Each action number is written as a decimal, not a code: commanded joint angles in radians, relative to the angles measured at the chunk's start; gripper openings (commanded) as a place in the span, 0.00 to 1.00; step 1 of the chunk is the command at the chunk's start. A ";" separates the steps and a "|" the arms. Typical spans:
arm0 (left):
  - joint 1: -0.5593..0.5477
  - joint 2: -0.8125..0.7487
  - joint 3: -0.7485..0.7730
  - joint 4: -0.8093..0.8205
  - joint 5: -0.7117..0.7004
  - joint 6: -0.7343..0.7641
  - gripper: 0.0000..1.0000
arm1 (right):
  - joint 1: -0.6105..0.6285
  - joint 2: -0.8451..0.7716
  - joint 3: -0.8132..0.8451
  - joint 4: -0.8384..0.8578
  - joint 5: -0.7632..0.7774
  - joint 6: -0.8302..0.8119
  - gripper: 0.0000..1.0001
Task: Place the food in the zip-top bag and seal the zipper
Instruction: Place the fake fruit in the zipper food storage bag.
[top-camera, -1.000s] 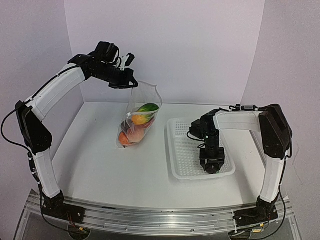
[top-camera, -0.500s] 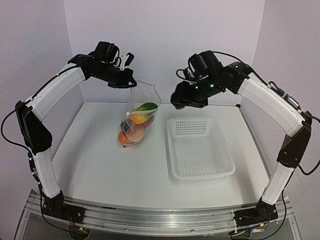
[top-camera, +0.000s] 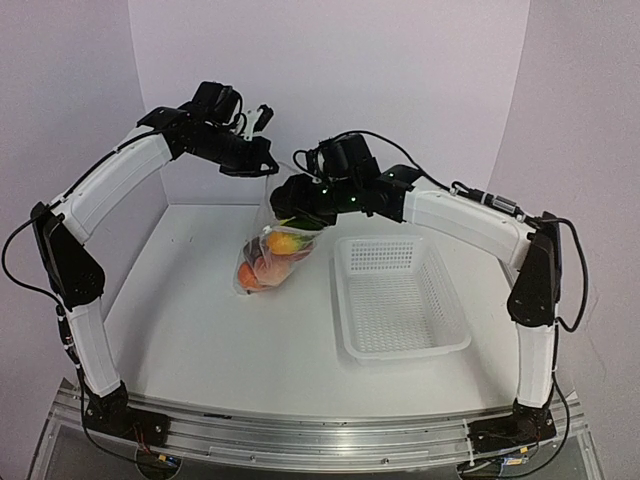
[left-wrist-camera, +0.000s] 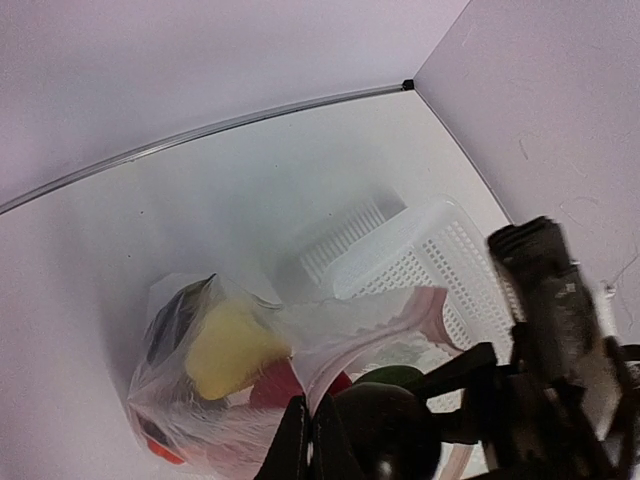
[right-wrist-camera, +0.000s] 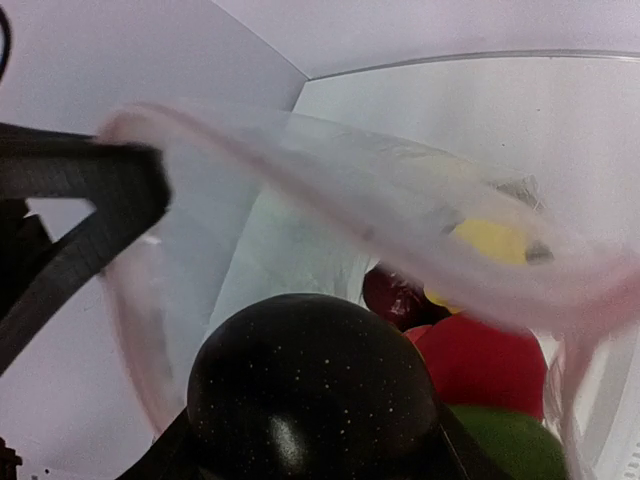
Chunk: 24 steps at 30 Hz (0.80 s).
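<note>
The zip-top bag (top-camera: 272, 245) hangs by one side of its mouth from my left gripper (top-camera: 262, 170), which is shut on the edge (left-wrist-camera: 310, 440). Inside the bag lie food pieces: a yellow one (left-wrist-camera: 235, 345), a red one (right-wrist-camera: 480, 360), a green one (right-wrist-camera: 510, 440) and a dark red one (right-wrist-camera: 395, 295). My right gripper (top-camera: 300, 208) is at the open mouth, shut on a dark speckled mangosteen (right-wrist-camera: 315, 390). The mangosteen (left-wrist-camera: 385, 430) sits just inside the pinkish zipper rim (right-wrist-camera: 350, 200). The zipper stands open.
The white mesh basket (top-camera: 400, 295) stands right of the bag, with nothing showing in it. The back wall and side walls close in the table. The right arm (top-camera: 460, 215) reaches across above the basket's far end.
My right gripper rose out of the basket with the dark mangosteen, then swung left to the bag's mouth. The left arm and the bag stayed where they were.
</note>
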 joint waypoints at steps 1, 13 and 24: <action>-0.015 -0.044 0.037 0.029 0.057 -0.018 0.00 | 0.005 0.003 0.046 0.072 0.089 0.006 0.00; -0.004 -0.049 0.026 0.048 0.152 -0.041 0.00 | 0.007 0.099 0.161 -0.070 0.047 -0.092 0.74; 0.010 -0.034 0.030 0.045 0.076 -0.018 0.00 | 0.028 -0.044 0.193 -0.157 -0.132 -0.257 0.89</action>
